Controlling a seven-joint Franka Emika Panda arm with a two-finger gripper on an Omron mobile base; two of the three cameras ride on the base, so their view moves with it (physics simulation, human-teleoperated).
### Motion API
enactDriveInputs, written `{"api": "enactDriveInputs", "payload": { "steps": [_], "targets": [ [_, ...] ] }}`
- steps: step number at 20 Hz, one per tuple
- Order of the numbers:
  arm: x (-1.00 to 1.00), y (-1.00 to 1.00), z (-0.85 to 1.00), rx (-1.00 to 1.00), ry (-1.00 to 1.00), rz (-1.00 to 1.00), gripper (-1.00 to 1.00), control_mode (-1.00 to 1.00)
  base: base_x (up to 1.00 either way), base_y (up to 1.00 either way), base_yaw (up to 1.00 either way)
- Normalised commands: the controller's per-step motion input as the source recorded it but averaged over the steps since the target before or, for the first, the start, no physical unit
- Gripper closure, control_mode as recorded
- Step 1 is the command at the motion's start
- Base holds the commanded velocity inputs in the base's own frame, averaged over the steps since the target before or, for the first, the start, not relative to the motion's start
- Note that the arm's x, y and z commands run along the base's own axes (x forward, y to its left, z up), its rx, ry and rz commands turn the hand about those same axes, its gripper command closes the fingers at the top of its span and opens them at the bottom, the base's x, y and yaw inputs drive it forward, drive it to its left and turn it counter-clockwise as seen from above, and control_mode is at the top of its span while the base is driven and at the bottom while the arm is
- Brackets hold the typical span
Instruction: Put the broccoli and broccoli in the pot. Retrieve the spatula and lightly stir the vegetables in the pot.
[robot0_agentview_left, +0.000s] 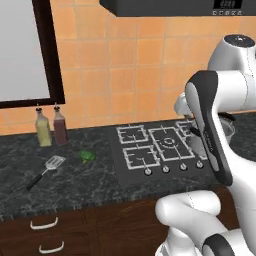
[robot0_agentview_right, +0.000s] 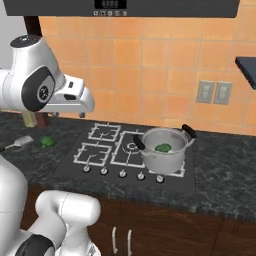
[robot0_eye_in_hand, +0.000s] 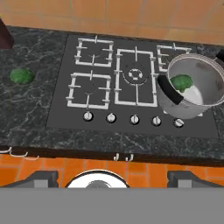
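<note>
A simulated kitchen with a dark speckled stone bench (robot0_agentview_left: 75, 185) and a black stove (robot0_eye_in_hand: 131, 83) set into it, below an orange tiled wall. A shiny steel pot (robot0_agentview_right: 164, 152) with black handles stands on the stove's front right burner, and one green broccoli floret (robot0_eye_in_hand: 181, 82) lies inside it against the wall nearer the middle of the stove. A second broccoli floret (robot0_agentview_left: 87, 156) sits on the bench to the left of the stove, apart from it. Just left of that floret lies the spatula (robot0_agentview_left: 46, 170), flat on the bench, its slotted silver head nearest the floret and its black handle pointing away toward the bench's front edge. Behind them, by the wall, stand two bottles (robot0_agentview_left: 51, 127) (one yellowish, one dark red), side by side. The white robot arm is raised high over the stove, and its tool (robot0_eye_in_hand: 113, 178) holds nothing; it is spread wide, as its fingertips sit far apart at the very bottom edge of the hand view.
</note>
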Motion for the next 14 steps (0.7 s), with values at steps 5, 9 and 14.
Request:
{"api": "enactDriveInputs", "payload": {
  "steps": [5,9,14],
  "targets": [
    [0.0,0.0,0.0,0.0,0.0,0.0,-1.0,1.0,-0.34,1.0,0.0],
    [0.0,0.0,0.0,0.0,0.0,0.0,-1.0,1.0,-0.04,1.0,0.0],
    [0.0,0.0,0.0,0.0,0.0,0.0,-1.0,1.0,0.32,0.63,-0.02]
  ]
}}
